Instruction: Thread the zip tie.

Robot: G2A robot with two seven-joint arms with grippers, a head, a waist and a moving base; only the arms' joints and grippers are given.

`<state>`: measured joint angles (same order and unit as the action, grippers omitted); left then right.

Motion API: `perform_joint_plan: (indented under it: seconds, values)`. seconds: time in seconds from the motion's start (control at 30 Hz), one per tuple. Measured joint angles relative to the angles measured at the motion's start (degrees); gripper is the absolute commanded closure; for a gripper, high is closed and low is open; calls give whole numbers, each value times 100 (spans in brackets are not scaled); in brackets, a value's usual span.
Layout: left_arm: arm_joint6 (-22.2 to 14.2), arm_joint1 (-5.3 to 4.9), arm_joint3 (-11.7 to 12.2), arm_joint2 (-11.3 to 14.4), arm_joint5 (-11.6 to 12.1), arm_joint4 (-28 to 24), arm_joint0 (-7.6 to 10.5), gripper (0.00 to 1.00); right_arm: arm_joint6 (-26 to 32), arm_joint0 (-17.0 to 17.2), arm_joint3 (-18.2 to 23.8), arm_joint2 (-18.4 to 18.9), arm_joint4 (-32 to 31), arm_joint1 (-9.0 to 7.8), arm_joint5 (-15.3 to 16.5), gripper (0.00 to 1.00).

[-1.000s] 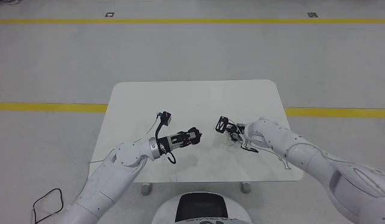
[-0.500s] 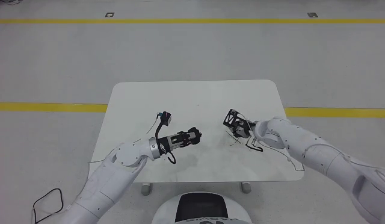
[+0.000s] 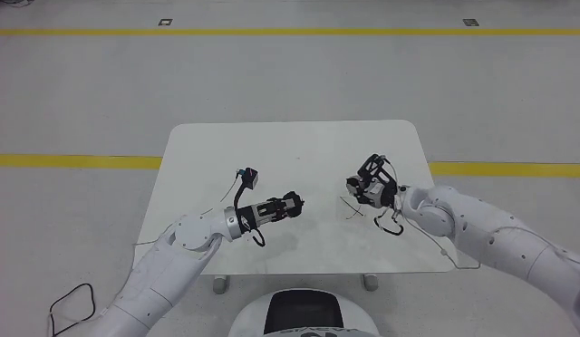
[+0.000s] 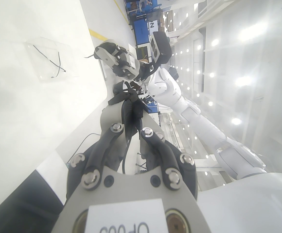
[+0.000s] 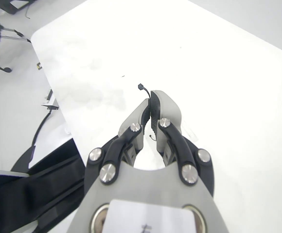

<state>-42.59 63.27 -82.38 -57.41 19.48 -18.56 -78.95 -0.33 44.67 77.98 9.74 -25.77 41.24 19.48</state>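
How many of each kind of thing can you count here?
Grippers: 2 (left gripper, right gripper)
Table: 1
Clear bag: 1
Zip tie in the right jaws: 1
Total: 5, not counting the two strands in the bag.

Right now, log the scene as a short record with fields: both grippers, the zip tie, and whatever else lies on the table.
left gripper: shut, over the table's near half; whether it holds anything cannot be told
right gripper: shut on the zip tie, above the table, apart from the left gripper
zip tie: black, head end sticking out past the fingertips
clear bag: flat on the table, spare ties inside
table: white
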Motion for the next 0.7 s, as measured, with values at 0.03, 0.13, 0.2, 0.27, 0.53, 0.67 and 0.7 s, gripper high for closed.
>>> perform_joint_plan:
  seconds: [0.03, 0.13, 0.2, 0.27, 0.53, 0.67, 0.7]
  values:
    - [0, 0, 0, 0, 0, 0, 0, 100, -3, 1, 10, 0, 18, -5, 0, 100]
    - [0, 0, 0, 0, 0, 0, 0, 100, -3, 1, 4, 0, 3, -1, 0, 100]
    - [0, 0, 0, 0, 0, 0, 0, 100, -3, 0, 3, 0, 1, -1, 0, 100]
    - [0, 0, 0, 0, 0, 0, 0, 100, -2, 0, 3, 0, 1, -1, 0, 100]
    - [0, 0, 0, 0, 0, 0, 0, 100, -1238, 414, 280, 269, 280, -67, 0, 100]
    - [0, 0, 0, 0, 0, 0, 0, 100, -2146, 703, 674, 283, 592, -211, 0, 100]
    - [0, 0, 0, 0, 0, 0, 0, 100, -2372, 769, 817, 255, 728, -251, 0, 100]
